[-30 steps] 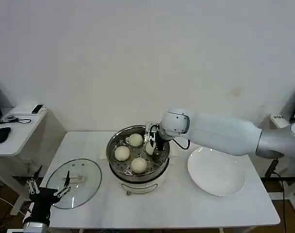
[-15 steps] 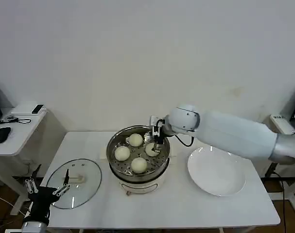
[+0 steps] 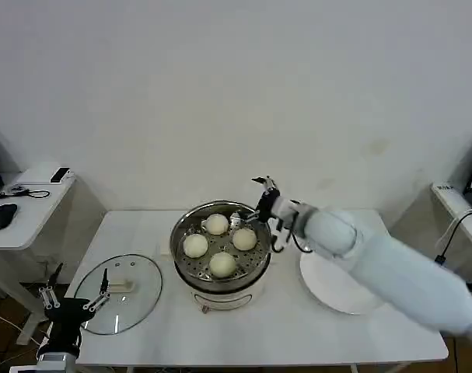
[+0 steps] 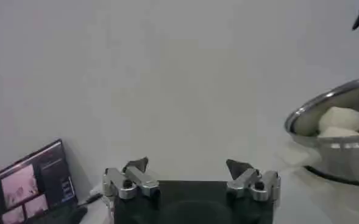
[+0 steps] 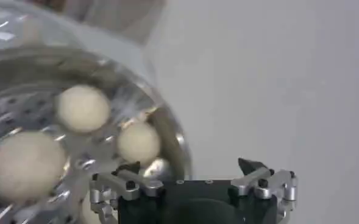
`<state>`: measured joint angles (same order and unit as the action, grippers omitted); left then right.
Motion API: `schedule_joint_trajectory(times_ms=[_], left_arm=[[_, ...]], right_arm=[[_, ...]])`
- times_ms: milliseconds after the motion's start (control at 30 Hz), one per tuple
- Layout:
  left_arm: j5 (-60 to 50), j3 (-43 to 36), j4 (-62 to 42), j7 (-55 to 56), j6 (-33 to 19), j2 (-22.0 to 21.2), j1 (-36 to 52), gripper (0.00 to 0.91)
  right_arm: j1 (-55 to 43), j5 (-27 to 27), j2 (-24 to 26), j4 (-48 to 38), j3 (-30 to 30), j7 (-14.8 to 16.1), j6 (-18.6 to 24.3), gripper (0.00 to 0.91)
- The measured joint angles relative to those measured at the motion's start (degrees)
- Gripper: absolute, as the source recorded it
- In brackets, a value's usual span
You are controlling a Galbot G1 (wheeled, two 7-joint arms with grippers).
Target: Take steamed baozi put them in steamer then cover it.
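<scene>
The steamer (image 3: 220,281) stands mid-table, uncovered, with several cream baozi (image 3: 244,238) resting on its perforated tray. My right gripper (image 3: 259,200) hovers open and empty just above the steamer's right rim. In the right wrist view, that gripper (image 5: 190,167) is spread wide over the rim, with baozi (image 5: 83,108) lying in the steamer (image 5: 161,131) beside it. My left gripper (image 3: 72,299) waits open at the table's front left corner, beside the glass lid (image 3: 138,299). In the left wrist view, the left gripper (image 4: 188,165) is empty, and the steamer (image 4: 337,152) sits off to one side.
A flat white plate (image 3: 329,291) lies right of the steamer, partly hidden under my right arm. A side desk (image 3: 26,206) with a mouse and small devices stands at the far left. A laptop screen (image 4: 30,182) glows near the left gripper.
My right gripper let go of a baozi in the steamer's right side, then rose and drew back to the right. The left gripper barely shifted.
</scene>
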<state>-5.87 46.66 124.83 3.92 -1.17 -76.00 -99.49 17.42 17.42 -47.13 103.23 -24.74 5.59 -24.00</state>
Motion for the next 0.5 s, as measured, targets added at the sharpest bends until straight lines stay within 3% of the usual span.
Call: schedule_joint_trajectory(times_ms=[233,500], left_arm=[[-3.8,-0.9,-3.1,0.8,-1.4,0.4,0.7,0.907],[-18.4,-0.2,-7.9,1.9,-3.6,2.5,-0.3,0.907]], right_arm=[[26.3,-11.0,-7.3,4.3,25.9,-2.3,11.6,0.907],[50.4,-14.9,-19.1,9.6,51.9,-1.7,21.7,0.907]])
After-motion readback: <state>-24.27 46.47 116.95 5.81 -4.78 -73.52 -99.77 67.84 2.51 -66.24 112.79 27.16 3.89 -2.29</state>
